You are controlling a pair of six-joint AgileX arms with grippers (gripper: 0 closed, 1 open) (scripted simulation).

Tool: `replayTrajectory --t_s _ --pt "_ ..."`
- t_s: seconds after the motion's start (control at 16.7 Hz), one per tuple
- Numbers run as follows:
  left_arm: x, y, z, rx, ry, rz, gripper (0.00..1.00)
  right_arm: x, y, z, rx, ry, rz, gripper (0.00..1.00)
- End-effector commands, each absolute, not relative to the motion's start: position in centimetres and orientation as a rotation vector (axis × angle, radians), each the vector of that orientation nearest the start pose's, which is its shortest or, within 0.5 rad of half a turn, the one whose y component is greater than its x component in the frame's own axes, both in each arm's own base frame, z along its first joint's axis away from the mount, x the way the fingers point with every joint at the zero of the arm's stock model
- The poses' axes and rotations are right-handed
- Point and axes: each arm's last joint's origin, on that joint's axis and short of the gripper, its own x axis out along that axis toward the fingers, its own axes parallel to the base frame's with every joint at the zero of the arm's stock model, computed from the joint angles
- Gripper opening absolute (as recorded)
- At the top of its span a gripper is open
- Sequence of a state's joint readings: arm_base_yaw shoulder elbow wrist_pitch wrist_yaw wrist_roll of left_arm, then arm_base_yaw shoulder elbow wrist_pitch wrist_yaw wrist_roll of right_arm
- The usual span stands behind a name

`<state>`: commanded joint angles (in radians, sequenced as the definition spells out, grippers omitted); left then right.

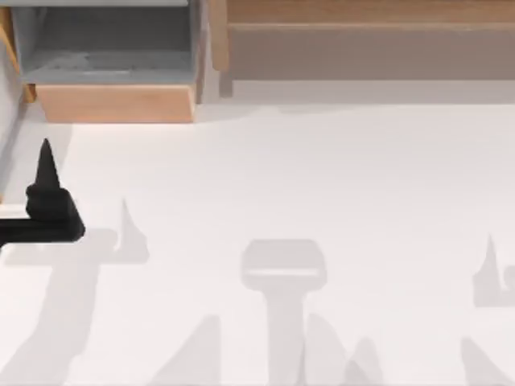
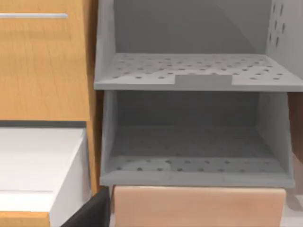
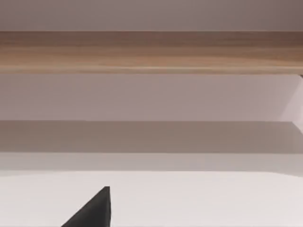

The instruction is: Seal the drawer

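— So where's the drawer?
— Pulled out at the table's far left; the left wrist view shows its plain white floor. The left gripper stands near its front, fingers together.

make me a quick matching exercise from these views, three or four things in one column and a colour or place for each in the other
Things:
1. drawer front panel
2. drawer floor
3. left end effector
4. cabinet top

Descriptions:
A. black, near the table's left edge
B. light orange, facing the table
C. brown wood, along the far right
D. plain white, open to view

Pairs: 1-B, 2-D, 3-A, 4-C
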<state>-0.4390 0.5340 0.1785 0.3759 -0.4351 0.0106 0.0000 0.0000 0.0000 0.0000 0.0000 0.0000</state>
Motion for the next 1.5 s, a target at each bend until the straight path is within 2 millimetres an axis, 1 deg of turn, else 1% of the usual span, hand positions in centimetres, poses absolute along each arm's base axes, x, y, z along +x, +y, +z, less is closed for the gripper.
replayTrajectory --t_s 0.18,0.36,0.48,0.6,0.96,1.14,1.32,1.5 --pt "15.0 -8.2 21.3 0.002 0.002 -0.001 1.0 10.6 -0.1 16.0 0.0 0.0 0.0 1.0" --pt "15.5 -11.2 21.5 0.006 0.006 -0.001 1.0 10.6 -0.1 16.0 0.0 0.0 0.0 1.0" --pt "15.6 -12.4 21.6 0.003 0.003 0.0 1.0 10.6 -0.1 16.0 0.0 0.0 0.0 1.0" --pt "15.6 -12.9 21.7 0.0 0.0 0.0 1.0 10.6 -0.1 16.0 0.0 0.0 0.0 1.0" --pt "15.7 -12.7 21.4 0.014 0.004 0.002 1.0 10.6 -0.1 16.0 0.0 0.0 0.0 1.0" --pt "17.2 -11.8 20.4 0.117 0.021 0.01 1.0 10.6 -0.1 16.0 0.0 0.0 0.0 1.0" --pt "19.5 -9.7 18.6 0.296 0.058 0.015 1.0 10.6 -0.1 16.0 0.0 0.0 0.0 1.0" --pt "21.9 -6.2 16.3 0.511 0.109 0.005 1.0 10.6 -0.1 16.0 0.0 0.0 0.0 1.0"
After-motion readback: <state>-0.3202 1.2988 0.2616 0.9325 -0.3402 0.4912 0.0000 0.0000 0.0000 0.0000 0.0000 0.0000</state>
